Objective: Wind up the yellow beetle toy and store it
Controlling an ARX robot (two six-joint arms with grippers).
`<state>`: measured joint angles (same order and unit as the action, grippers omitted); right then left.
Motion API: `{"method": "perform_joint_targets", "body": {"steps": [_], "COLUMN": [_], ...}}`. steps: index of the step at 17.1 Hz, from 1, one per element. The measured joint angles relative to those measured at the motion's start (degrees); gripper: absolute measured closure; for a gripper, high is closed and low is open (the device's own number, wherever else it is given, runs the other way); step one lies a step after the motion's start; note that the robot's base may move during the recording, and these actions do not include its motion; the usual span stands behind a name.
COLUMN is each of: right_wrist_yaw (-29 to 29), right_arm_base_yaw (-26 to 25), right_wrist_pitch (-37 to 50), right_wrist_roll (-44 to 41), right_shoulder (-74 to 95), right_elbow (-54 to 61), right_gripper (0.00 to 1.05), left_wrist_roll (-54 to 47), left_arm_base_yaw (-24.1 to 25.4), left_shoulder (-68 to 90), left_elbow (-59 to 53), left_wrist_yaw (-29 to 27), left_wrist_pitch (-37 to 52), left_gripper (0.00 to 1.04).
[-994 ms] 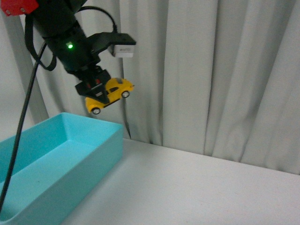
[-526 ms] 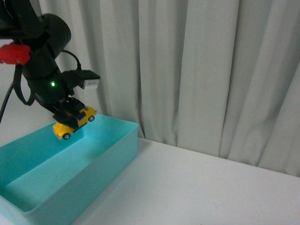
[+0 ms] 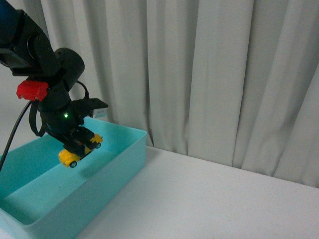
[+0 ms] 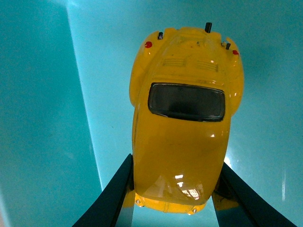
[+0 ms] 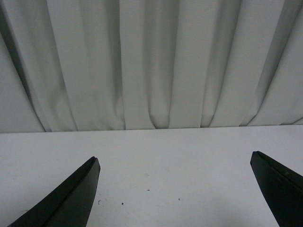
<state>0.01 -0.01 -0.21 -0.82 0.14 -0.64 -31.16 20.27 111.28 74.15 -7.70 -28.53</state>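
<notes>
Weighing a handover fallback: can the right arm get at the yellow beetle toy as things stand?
Probably not. The left pincer clamps the yellow beetle toy by its sides over the turquoise box, with that arm right above it. The right pincer is open, facing the curtain.

To my left sits a turquoise box [image 3: 119, 179], open on top, with straight walls and a smooth, bare-looking floor. It rests on a white table [image 3: 214, 199] that stretches away to my right. Behind both, a white curtain [image 3: 224, 74] hangs in long vertical folds, reaching down to the table's far edge. A few tiny dark specks [image 5: 122, 204] mark the tabletop.
</notes>
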Motion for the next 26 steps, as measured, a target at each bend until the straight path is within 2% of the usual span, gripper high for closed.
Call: {"method": "perform_joint_targets", "body": {"steps": [5,12,13,15,18,21,26], "right_wrist_yaw": [0.0,0.0,0.0,0.0,0.0,0.0,0.0], "right_arm_base_yaw": [0.0,0.0,0.0,0.0,0.0,0.0,0.0], "right_wrist_pitch": [0.0,0.0,0.0,0.0,0.0,0.0,0.0], "right_wrist_roll": [0.0,0.0,0.0,0.0,0.0,0.0,0.0], "right_shoulder": [0.0,0.0,0.0,0.0,0.0,0.0,0.0], "right_elbow": [0.0,0.0,0.0,0.0,0.0,0.0,0.0], "right_gripper": [0.07,0.07,0.07,0.07,0.07,0.07,0.07], "left_wrist_roll": [0.8,2.3,2.6,2.7,2.6,1.7,-3.2], "left_arm_base_yaw": [2.5,0.8,0.4,0.1,0.1,0.2,-0.4], "left_shoulder": [3.0,4.7,4.7,4.7,4.5,-0.3,-17.2], "left_elbow": [-2.3,-4.3,-4.3,-4.3,-4.3,-4.9,-8.3], "left_wrist_yaw": [-2.5,-1.7,-1.6,-1.4,-0.8,3.1,11.2], "left_wrist_pitch": [-0.7,3.2,3.1,3.0,2.8,5.9,9.1], "left_gripper": [0.66,0.66,0.60,0.36,0.06,0.07,0.07]}}
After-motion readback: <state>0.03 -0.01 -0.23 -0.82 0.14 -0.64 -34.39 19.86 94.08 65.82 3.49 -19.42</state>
